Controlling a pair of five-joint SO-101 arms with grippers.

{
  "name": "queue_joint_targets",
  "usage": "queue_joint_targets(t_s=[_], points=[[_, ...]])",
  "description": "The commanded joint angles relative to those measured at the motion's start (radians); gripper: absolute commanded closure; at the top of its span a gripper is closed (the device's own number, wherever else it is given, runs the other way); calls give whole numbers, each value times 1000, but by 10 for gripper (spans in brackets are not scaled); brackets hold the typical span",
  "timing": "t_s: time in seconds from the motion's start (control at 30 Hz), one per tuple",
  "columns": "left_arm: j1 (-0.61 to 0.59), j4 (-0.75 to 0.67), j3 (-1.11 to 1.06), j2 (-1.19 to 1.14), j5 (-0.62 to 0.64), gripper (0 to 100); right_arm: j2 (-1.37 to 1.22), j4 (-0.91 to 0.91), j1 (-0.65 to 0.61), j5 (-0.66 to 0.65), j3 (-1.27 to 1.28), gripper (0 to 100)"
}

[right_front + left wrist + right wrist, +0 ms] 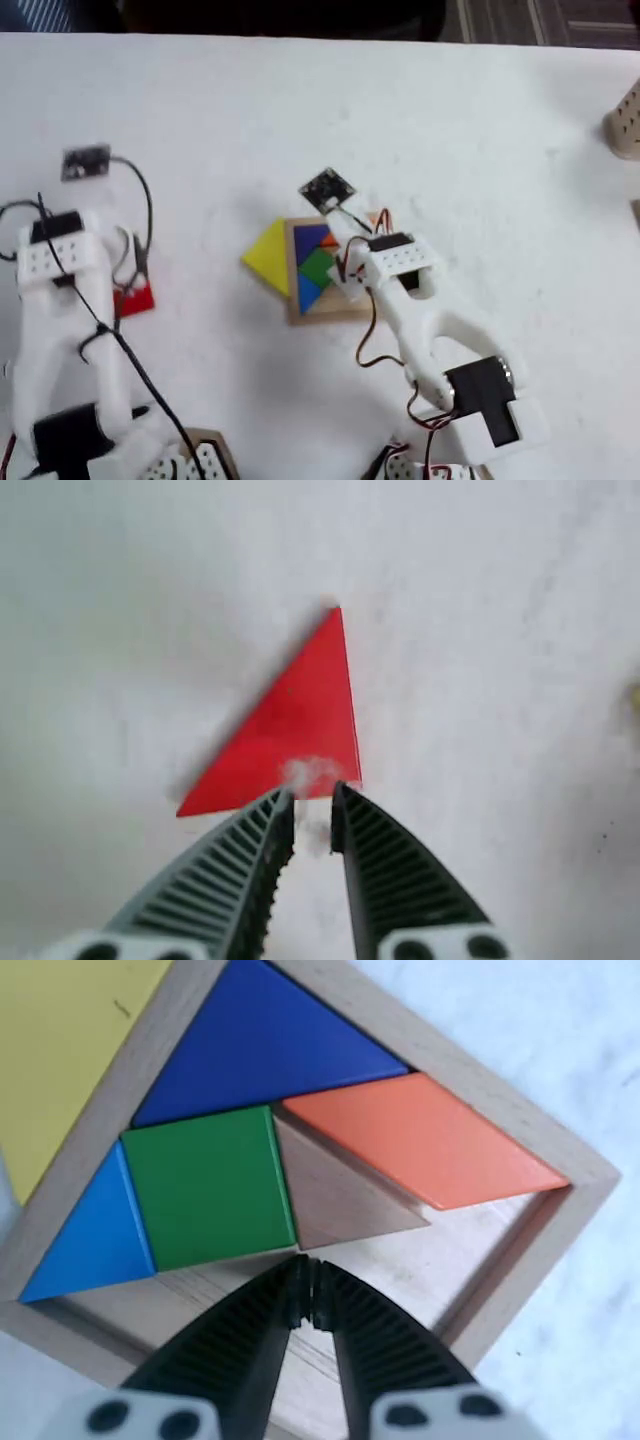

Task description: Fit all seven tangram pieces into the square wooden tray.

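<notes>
Table: a white, matte table [480, 130] lies under the left claw [135, 275] and the right claw [345, 278] and spreads wide on every side of them, faintly mottled.
Far edge: well beyond both claws the table ends in a straight edge, with a dark strip behind it.
Floor: a grey striped floor covering [545, 18] shows past that edge, beyond the right claw and to its right.
Striped patch: a blue-and-white striped patch [45, 12] sits beyond the left claw, to its left; what it is cannot be told.
Perforated block: a pale perforated block [627, 122] stands far to the right of the right claw.
Light: soft and even, with faint shadows beside both claws.
</notes>
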State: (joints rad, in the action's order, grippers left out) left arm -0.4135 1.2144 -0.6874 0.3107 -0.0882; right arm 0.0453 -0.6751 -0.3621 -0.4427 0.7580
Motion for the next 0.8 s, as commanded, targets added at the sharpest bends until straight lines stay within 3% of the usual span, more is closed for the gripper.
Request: queue_joint_targets(t_s=[0.0,0.13,0.27,0.37,0.63,0.77], points=[[-12,3,-109,59,21,915,-1,7,-16,-11,-26,981],[-21,-35,-133,59,115,831,-1,7,-16,-12,-26,981],[-36,-112,-218,59,298,648,-1,7,-18,-12,-26,981],[-39,-187,-318,58,327,559,-1,7,-18,-12,-26,981],[-166,-230,-333,56,235,729,-1,7,-18,-12,-26,981],[-174,-249,-313,56,236,736,-1,7,-18,-12,-26,981]])
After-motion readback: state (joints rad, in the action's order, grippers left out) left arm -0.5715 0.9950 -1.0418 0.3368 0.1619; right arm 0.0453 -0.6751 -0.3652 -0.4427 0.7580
